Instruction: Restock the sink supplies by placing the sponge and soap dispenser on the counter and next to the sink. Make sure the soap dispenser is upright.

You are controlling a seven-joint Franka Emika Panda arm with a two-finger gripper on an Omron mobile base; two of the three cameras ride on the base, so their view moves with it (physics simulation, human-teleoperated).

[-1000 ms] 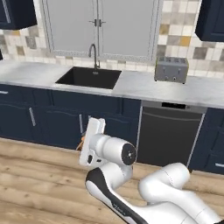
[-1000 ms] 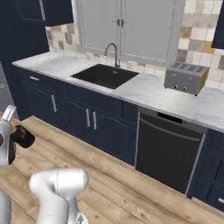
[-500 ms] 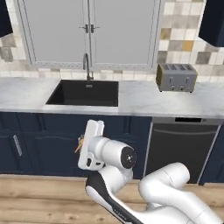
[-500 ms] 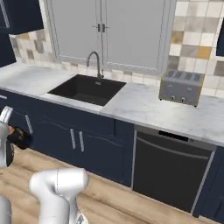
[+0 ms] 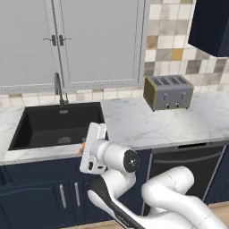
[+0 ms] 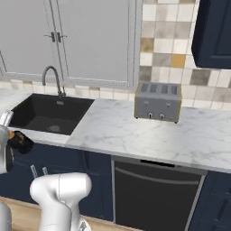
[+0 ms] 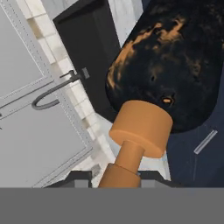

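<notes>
We've got the soap dispenser (image 7: 168,70) clamped tight in the gripper (image 6: 18,140), the fingers closed hard on it, and in the hand view it looms right in front of the camera, black body away from us, orange pump top toward the fingertips. So its long axis runs across the gripper's own line, and in the right base view it looks tipped well off upright, overlapping the counter's front edge. That's the relation we're watching: the bottle must come up and over that edge, then swing pump-up before it goes down. The sink (image 5: 58,125) sits just ahead with its faucet (image 5: 58,89) behind it. To its right runs a broad bare stretch of marble, well short of the toaster (image 5: 169,92), which we judge roomy enough.
</notes>
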